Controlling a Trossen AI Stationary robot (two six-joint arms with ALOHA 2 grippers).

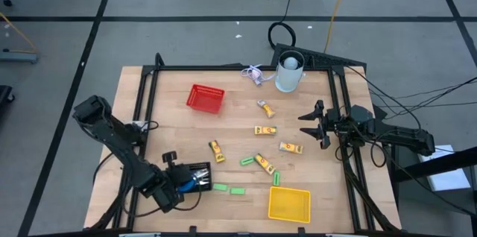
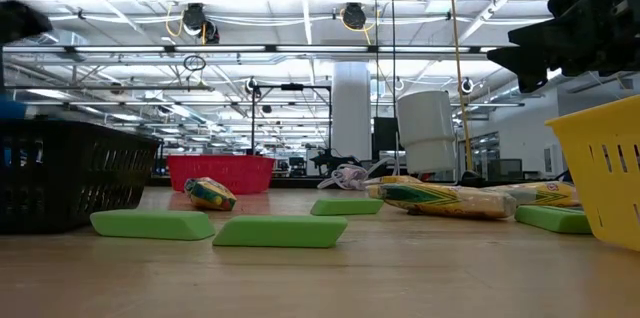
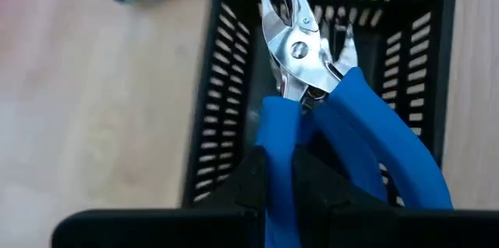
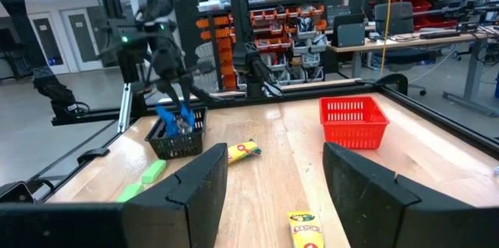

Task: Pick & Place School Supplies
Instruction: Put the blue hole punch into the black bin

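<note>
My left gripper [image 1: 188,180] hangs over the black mesh basket [image 1: 195,171] near the table's near-left corner, shut on a blue-handled scissor-like tool [image 3: 312,69]. The tool's metal tip points down into the black mesh basket [image 3: 226,84]. Several yellow-orange sticks [image 1: 265,130] and green bars [image 1: 247,160] lie flat mid-table. In the low view I see the green bars [image 2: 280,230] and a yellow-orange stick [image 2: 445,199]. My right gripper [image 1: 311,125] waits open above the table's right side, touching nothing. The right gripper [image 4: 273,174] faces the table's left. My left gripper pinches one blue handle [image 3: 279,143] of the tool between its two fingers [image 3: 253,182], coming from above. The other blue handle [image 3: 390,147] stands free beside the fingers. The tool is lifted, its metal jaws [image 3: 292,22] over the inside of the black basket.
A red basket [image 1: 205,98] stands far-left of centre, a yellow basket [image 1: 288,203] near the near edge, and a white cup [image 1: 290,71] at the far edge beside a small purple-white item [image 1: 255,75]. Black frame rails [image 1: 339,118] border the table's sides.
</note>
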